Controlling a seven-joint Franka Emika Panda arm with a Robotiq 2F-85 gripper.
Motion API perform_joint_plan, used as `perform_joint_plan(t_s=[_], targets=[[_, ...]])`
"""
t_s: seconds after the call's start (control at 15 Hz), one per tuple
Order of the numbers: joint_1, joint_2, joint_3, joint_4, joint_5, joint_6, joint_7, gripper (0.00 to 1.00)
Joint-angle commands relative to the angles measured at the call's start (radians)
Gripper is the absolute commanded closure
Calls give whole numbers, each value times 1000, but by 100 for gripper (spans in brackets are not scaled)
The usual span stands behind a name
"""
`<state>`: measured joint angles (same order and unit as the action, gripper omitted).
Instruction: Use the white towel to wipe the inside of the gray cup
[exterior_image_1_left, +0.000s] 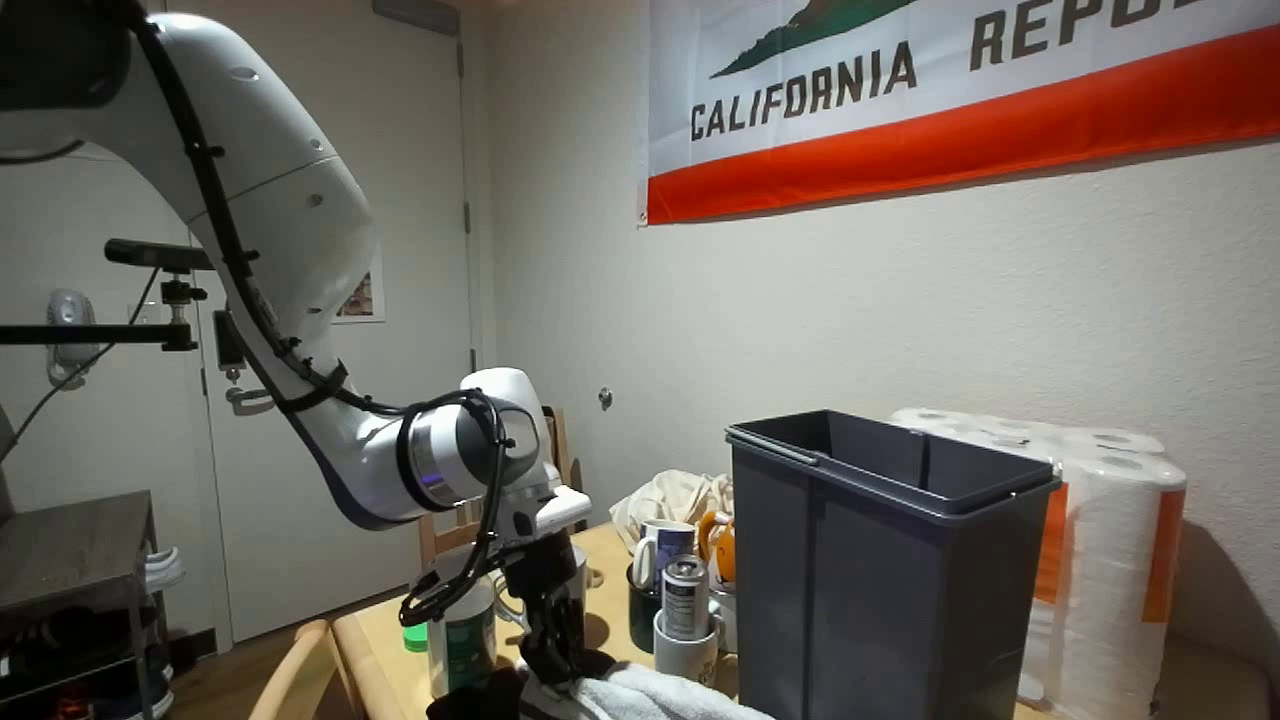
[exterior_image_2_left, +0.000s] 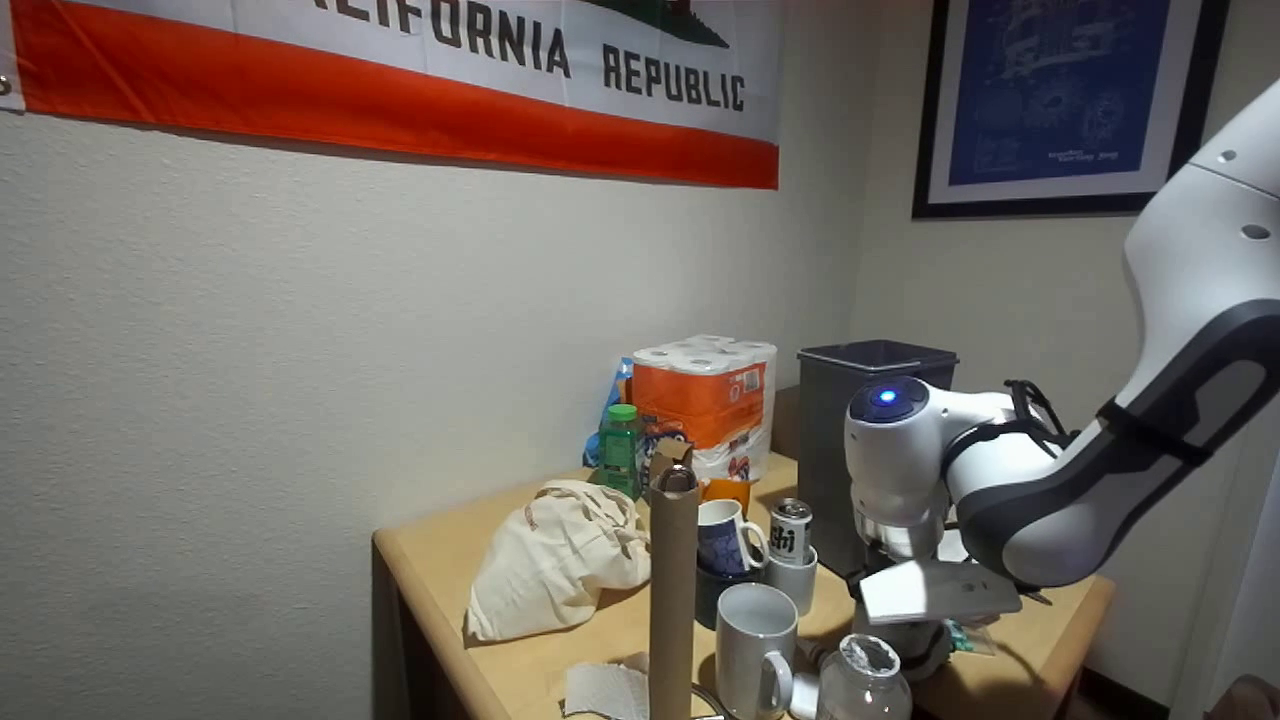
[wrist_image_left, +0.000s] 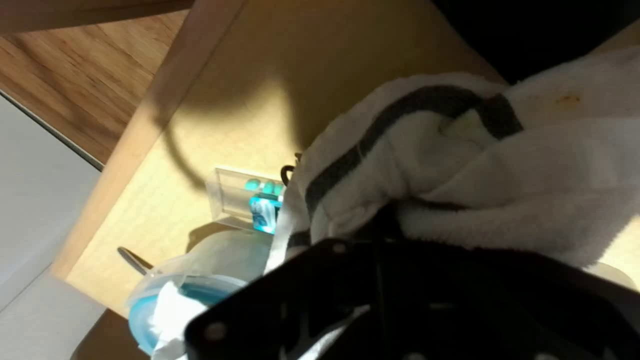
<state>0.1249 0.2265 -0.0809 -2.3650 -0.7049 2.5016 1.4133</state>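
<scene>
– Which step?
– Likely grasping: at eight o'clock from the bin (exterior_image_1_left: 880, 600), in an exterior view, lies the white towel (exterior_image_1_left: 655, 696), pinched by the closed gripper (exterior_image_1_left: 562, 678).
– Next?
– Probably lifting it into the gray mug (exterior_image_2_left: 746, 652), likely the one meant, at the bin's seven o'clock in an exterior view.

In an exterior view, silver metal can (exterior_image_1_left: 685, 605) in white handled mug (exterior_image_1_left: 682, 660), left of tall gray plastic bin (exterior_image_1_left: 870, 600); white paper rolls (exterior_image_1_left: 1115, 560) behind bin; white striped cloth towel (exterior_image_1_left: 640, 695) before mug. In an exterior view, cream cloth bag (exterior_image_2_left: 560, 575) left of brown cardboard tube (exterior_image_2_left: 671, 600).
</scene>
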Motion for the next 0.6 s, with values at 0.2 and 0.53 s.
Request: perform_joint_plan(t_s=[0.2,0.53], targets=[[-27,-6,31,24,234,-34,-117,99],[-12,-6,6,12,317,54,-86,99]])
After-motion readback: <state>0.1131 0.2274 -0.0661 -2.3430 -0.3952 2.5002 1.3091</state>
